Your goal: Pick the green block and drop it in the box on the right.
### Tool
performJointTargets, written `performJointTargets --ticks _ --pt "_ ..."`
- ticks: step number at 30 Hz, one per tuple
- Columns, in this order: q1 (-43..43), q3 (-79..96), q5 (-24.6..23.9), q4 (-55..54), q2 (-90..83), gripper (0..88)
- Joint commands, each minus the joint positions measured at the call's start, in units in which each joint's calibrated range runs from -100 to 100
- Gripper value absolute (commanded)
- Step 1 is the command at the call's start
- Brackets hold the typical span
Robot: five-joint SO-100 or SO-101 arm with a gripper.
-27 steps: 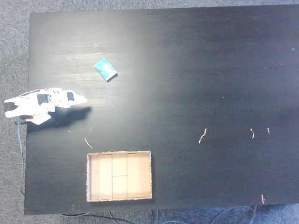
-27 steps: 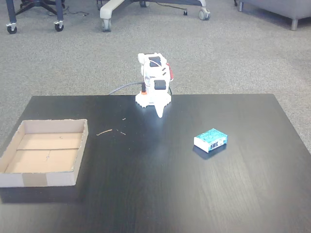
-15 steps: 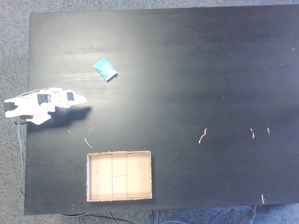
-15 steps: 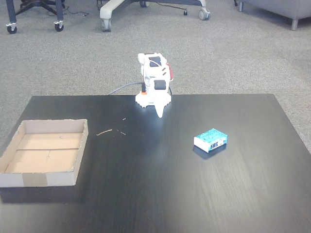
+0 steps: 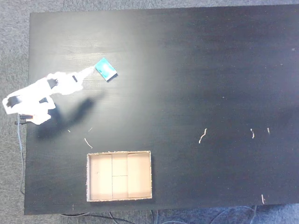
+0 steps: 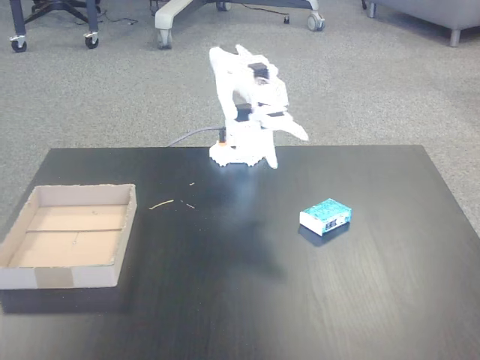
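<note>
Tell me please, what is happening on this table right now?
A small white robot arm at the edge of a black table has lifted up and swung toward the green block, after sitting folded a moment ago. Its claw is raised above the table close to the block, but does not hold it; the block lies flat on the table. The claw is open. The cardboard box stands empty further along the table, so nothing is delivered yet.

arm [image 6: 251,97]: raised, reaching out | hand [image 5: 88,71]: empty, open
</note>
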Motion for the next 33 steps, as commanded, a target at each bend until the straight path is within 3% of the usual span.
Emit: performJointTargets --ticks 1,11,16,22,28,33 --pt "-2.04 -21.10 0.49 6.49 24.77 63.6" --pt "-1.81 -71.42 0.63 19.29 72.36 62.0" --pt "-4.95 -78.49 2.49 21.11 79.13 54.9" --pt "-7.78 -93.36 6.11 30.52 92.93 49.3" --pt "-6.87 -96.26 5.03 32.50 92.43 38.4" --pt "-2.57 -92.55 3.71 33.00 77.78 32.4"
